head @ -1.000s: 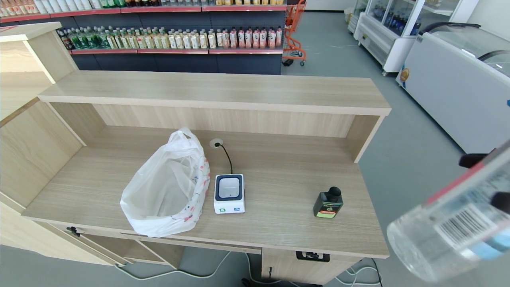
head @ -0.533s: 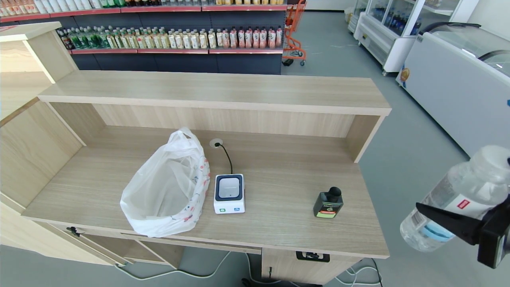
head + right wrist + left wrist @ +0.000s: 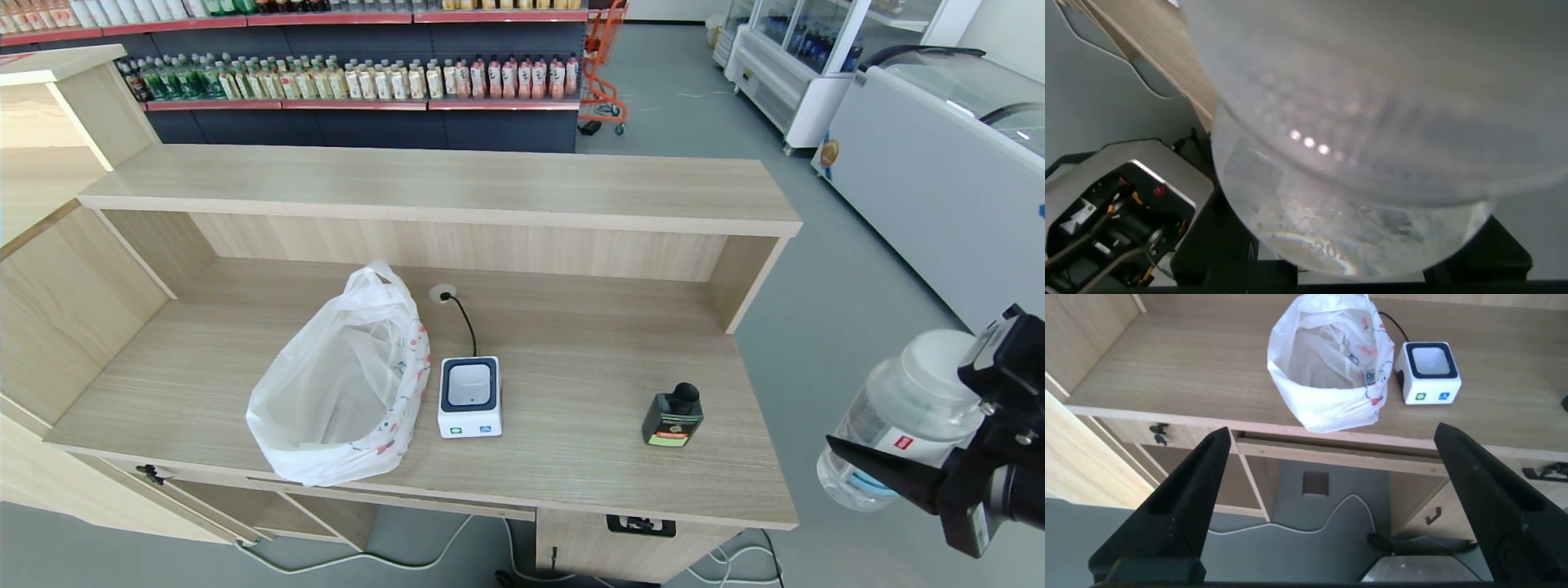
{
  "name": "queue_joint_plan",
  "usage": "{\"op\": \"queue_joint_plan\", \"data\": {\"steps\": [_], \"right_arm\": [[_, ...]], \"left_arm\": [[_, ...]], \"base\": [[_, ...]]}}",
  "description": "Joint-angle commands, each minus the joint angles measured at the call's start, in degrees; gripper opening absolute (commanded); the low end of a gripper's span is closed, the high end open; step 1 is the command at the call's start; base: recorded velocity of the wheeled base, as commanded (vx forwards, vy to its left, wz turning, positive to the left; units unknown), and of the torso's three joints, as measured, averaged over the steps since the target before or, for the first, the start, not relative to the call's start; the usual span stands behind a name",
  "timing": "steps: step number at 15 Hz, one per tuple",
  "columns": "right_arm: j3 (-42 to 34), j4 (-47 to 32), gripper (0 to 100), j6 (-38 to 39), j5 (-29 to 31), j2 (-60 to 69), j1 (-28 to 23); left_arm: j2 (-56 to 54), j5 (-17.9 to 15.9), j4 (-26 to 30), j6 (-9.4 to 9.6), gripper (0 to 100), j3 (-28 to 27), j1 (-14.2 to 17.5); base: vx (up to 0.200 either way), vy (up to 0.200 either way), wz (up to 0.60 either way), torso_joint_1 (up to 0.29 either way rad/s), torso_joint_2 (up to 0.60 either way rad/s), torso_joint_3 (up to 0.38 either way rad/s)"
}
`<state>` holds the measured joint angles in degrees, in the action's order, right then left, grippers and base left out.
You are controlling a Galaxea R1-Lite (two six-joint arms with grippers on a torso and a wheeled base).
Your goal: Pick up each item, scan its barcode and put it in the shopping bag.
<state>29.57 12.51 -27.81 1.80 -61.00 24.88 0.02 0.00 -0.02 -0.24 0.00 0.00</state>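
My right gripper (image 3: pixel 888 459) is shut on a clear water bottle (image 3: pixel 910 404) with a white cap, held off the counter's right end, cap tilted up. In the right wrist view the bottle (image 3: pixel 1355 122) sits very close. A white plastic shopping bag (image 3: pixel 339 384) stands open on the counter's left half, with the white barcode scanner (image 3: pixel 469 394) just right of it. A small dark bottle (image 3: pixel 673 415) stands further right. My left gripper (image 3: pixel 1331 514) is open with nothing in it, in front of and above the counter edge, facing the shopping bag (image 3: pixel 1331 363) and scanner (image 3: pixel 1431 371).
The wooden counter (image 3: pixel 571 457) has a raised back ledge (image 3: pixel 441 188) and side walls. A black cable (image 3: pixel 465 318) runs from the scanner to a grommet. Bare counter lies between scanner and dark bottle. Freezers (image 3: pixel 939 163) stand on the right.
The right gripper has swung the water bottle away from the camera and lower, turning it from barcode-forward to cap-up. The things on the counter have not moved.
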Motion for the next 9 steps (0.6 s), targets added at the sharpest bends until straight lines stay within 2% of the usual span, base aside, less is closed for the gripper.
{"op": "queue_joint_plan", "data": {"steps": [1,9], "right_arm": [[0.2,0.0,0,-0.1,0.0,-1.0,-0.1],[-0.1,0.0,0,0.0,-0.1,-1.0,-0.6]], "left_arm": [[0.1,0.0,0.0,-0.02,100,0.0,0.0],[0.1,0.0,0.0,0.16,100,0.0,0.0]], "base": [[0.0,0.0,0.0,0.0,0.0,0.0],[0.0,0.0,0.0,0.0,0.0,0.0]]}}
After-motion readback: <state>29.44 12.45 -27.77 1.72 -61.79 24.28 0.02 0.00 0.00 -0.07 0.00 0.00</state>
